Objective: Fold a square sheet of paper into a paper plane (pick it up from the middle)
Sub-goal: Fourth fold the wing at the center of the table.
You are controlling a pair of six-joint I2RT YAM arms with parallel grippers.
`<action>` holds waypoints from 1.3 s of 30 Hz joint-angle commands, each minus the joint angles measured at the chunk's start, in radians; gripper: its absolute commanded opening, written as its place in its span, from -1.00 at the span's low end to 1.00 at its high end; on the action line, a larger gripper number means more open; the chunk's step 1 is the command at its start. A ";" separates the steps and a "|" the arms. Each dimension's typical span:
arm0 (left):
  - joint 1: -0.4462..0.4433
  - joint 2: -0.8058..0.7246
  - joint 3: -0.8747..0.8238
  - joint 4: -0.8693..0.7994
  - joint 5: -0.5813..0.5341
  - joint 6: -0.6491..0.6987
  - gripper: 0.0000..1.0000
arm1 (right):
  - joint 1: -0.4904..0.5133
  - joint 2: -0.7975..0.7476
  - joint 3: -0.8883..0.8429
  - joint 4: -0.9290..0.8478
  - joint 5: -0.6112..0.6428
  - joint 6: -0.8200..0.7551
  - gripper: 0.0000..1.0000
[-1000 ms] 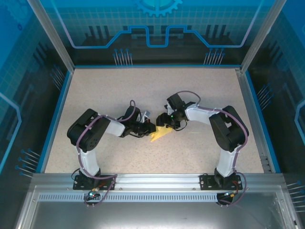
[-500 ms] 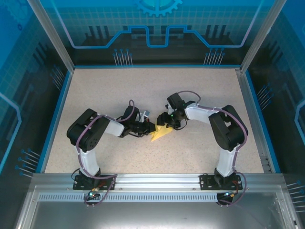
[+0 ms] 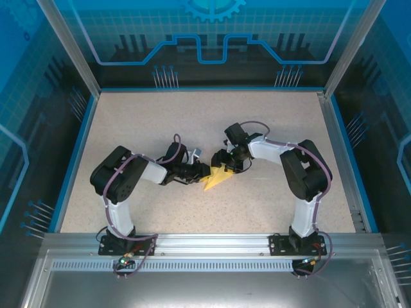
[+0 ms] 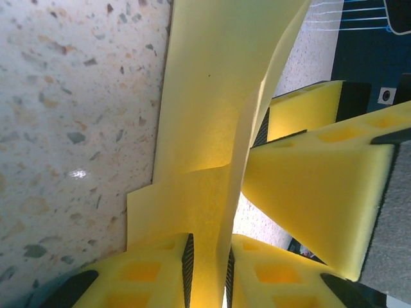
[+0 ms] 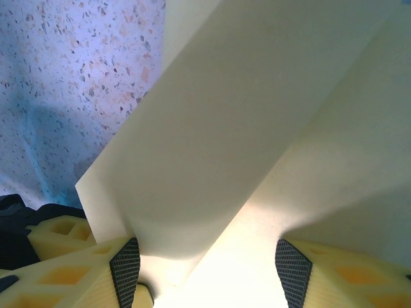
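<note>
The pale yellow sheet of paper is folded into a layered, pointed shape at the middle of the table, between the two arms. My left gripper is partly open around its left end. In the left wrist view the folded paper stands loose between the two parted pads of the left gripper. My right gripper meets the paper's upper right end. In the right wrist view the right gripper has its jaws wide apart, with the creased paper spanning the gap. The right gripper's yellow fingers show beside the paper.
The speckled table has a blue rim on the left and back and a metal rail in front. Both arms bend inward toward the centre, with bare surface all round them.
The right gripper has shifted slightly left onto the paper, and the paper's upper right end has moved a little with it. The left arm holds still.
</note>
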 commanded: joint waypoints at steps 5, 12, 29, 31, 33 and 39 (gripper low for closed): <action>0.005 0.009 -0.018 0.084 0.048 0.037 -0.74 | -0.012 0.055 -0.011 -0.052 0.014 0.027 0.25; 0.005 0.020 -0.019 0.094 0.066 0.023 -0.81 | -0.013 0.067 -0.011 -0.082 0.059 0.025 0.25; 0.022 -0.202 -0.114 -0.054 -0.023 0.067 -0.28 | 0.003 0.098 0.025 -0.161 0.150 0.038 0.24; 0.022 -0.245 -0.122 -0.125 -0.087 0.093 -0.32 | 0.009 0.099 0.029 -0.172 0.167 0.051 0.23; 0.020 -0.270 -0.138 -0.113 -0.103 0.088 -0.36 | 0.015 0.098 0.032 -0.177 0.184 0.060 0.23; -0.049 -0.243 -0.120 -0.036 -0.092 0.055 -0.38 | 0.023 0.103 0.037 -0.182 0.196 0.080 0.22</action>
